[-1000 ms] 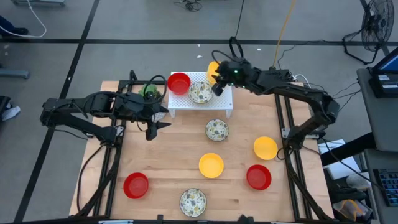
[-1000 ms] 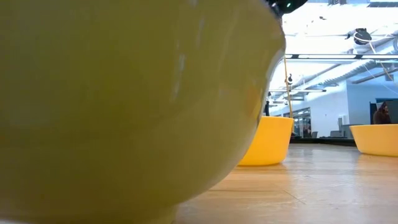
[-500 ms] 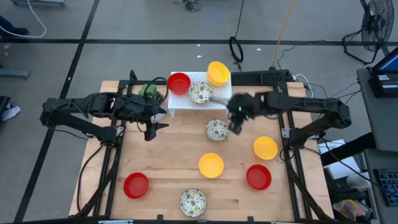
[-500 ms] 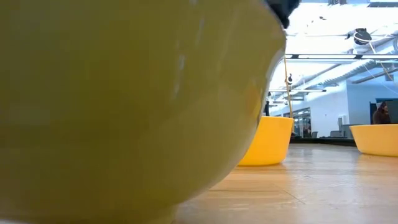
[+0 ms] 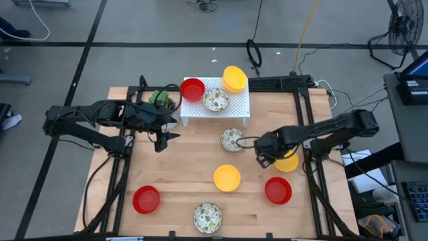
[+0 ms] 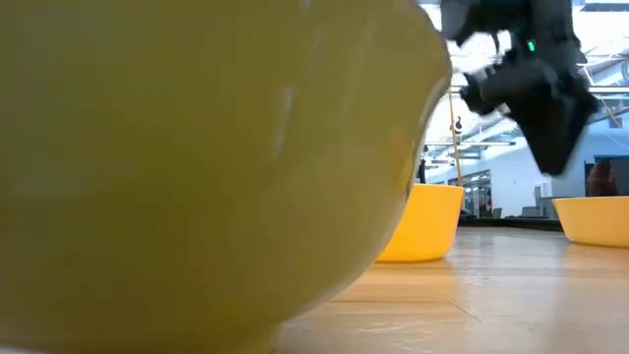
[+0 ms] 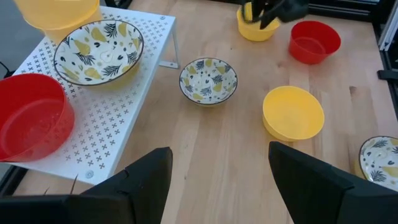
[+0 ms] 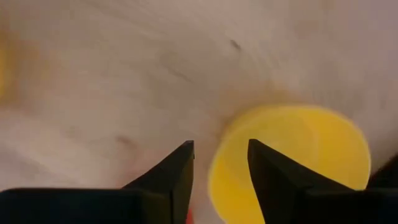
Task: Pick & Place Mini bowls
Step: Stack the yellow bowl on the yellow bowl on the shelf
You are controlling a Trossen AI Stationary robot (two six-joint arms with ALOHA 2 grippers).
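Grey floor w/ dark tape lines round a pale wood table (image 5: 194, 171), viewed from overhead. At table's far edge, white perforated rack (image 5: 237, 110) carrying four mini bowls: red rack bowl (image 5: 192, 89), patterned rack bowl (image 5: 215, 100), two stacked yellow rack bowls (image 5: 234, 77). Green plant (image 5: 159, 98) just beside rack's left end. Six more bowls loose on the wood: patterned one near rack (image 5: 232, 138), yellow center bowl (image 5: 227, 177), yellow right bowl (image 5: 287, 163), red right bowl (image 5: 278, 190), red left bowl (image 5: 146, 199), patterned front bowl (image 5: 208, 217). Low view mostly blocked by a close yellow bowl wall.

Left gripper (image 5: 160, 139) parked near rack's left leg, fingers spread wide, empty; waiting.

Right gripper (image 5: 263, 158) low over table, btwn patterned one near rack and yellow right bowl. Wrist view: fingers apart w/ a narrow gap, nothing held, yellow rim (image 8: 292, 158) just beyond one fingertip.

Key relation, as judgement: yellow right bowl sits just beside right gripper, on the side toward table's right edge; round, so no long axis, any rim point serves. Right arm far nearer than left. Probably needs a small shift so one finger drops inside the rim, other outside.

No brands, labels or legible writing visible.
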